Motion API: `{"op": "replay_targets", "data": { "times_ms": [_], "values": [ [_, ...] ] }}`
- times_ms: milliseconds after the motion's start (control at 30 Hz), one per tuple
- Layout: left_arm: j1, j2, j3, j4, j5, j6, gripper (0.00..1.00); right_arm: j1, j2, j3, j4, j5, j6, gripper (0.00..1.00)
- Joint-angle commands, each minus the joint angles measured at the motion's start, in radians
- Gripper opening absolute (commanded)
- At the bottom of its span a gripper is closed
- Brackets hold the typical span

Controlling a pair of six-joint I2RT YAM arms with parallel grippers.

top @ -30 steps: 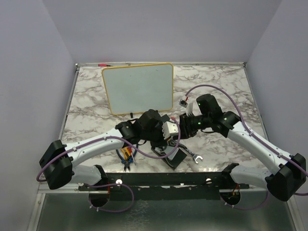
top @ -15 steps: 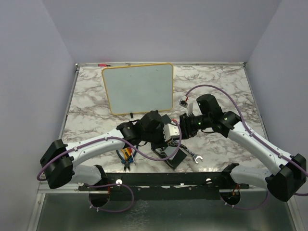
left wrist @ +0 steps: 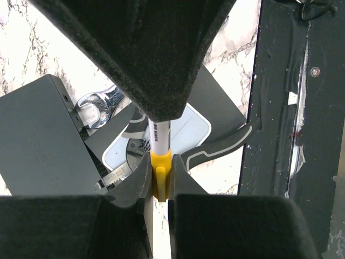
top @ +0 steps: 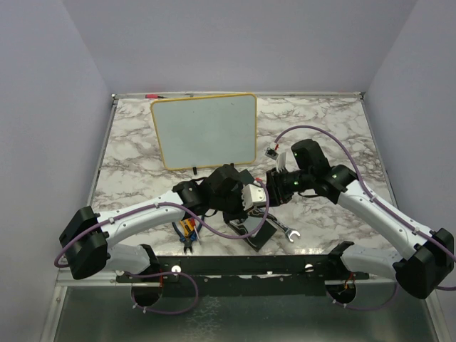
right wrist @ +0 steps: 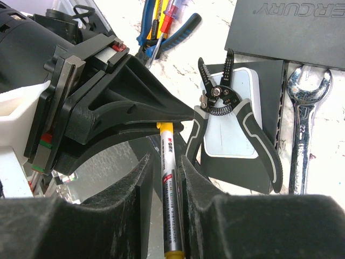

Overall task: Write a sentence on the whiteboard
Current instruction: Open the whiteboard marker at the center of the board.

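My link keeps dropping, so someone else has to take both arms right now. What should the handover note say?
Left gripper: jaws shut on the yellow cap.
Right gripper: jaws shut on the barrel of the marker.
The marker is held between the two arms, above the wire stripper near the table's front edge. The cap looks still on.
Whiteboard: far side of the table, blank, with no sentence on it.
Done: marker picked up and gripped at both ends.
Left: pull the cap off, carry the marker to the whiteboard, write the sentence.
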Motion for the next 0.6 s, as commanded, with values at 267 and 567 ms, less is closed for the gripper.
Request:
{"op": "replay_targets", "data": {
  "times_ms": [267,567],
  "values": [
    [-0.004,0.008,0.029,-0.026,-0.013,0.018,0.00,0.009,-0.022,0.013,-0.031,-0.035,-0.019,0.25],
    [-0.004,0.010,0.031,-0.027,-0.017,0.017,0.00,0.012,-0.021,0.005,-0.026,-0.030,-0.018,0.08]
  ]
}}
